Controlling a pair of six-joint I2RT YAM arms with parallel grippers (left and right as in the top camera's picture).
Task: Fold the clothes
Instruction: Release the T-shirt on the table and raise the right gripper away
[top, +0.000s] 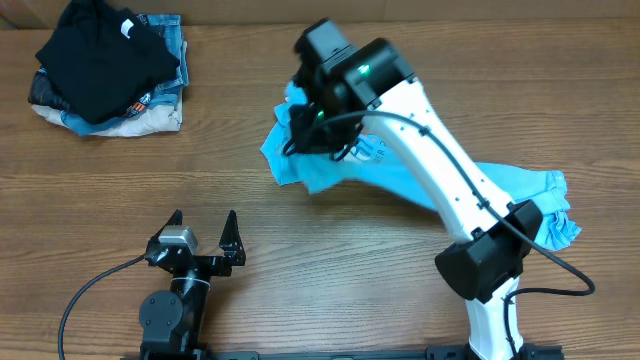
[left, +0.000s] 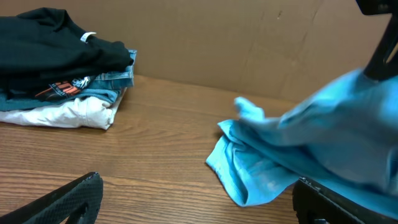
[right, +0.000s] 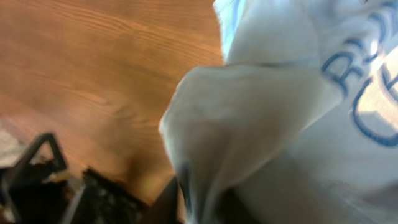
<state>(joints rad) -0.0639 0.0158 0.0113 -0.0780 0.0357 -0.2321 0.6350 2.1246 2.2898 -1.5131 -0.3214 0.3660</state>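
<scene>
The clothes, a sky-blue T-shirt (top: 325, 175), stretch from mid-table to a bunched end at the right (top: 550, 205). My right gripper (top: 300, 128) holds the shirt's left end lifted above the table. In the right wrist view a fold of the shirt (right: 249, 118) with blue lettering (right: 364, 93) hangs between the blurred fingers of the right gripper (right: 199, 199). My left gripper (top: 203, 228) stands open near the front edge, apart from the cloth. In its wrist view the shirt (left: 298, 149) lies ahead to the right, and the left gripper (left: 198, 183) has only bare wood between its fingers.
A stack of folded clothes (top: 105, 65), with a black garment over denim and beige, sits at the far left corner, and shows in the left wrist view as a stack (left: 56, 68). A cardboard wall (left: 249, 43) backs the wooden table (top: 300, 250).
</scene>
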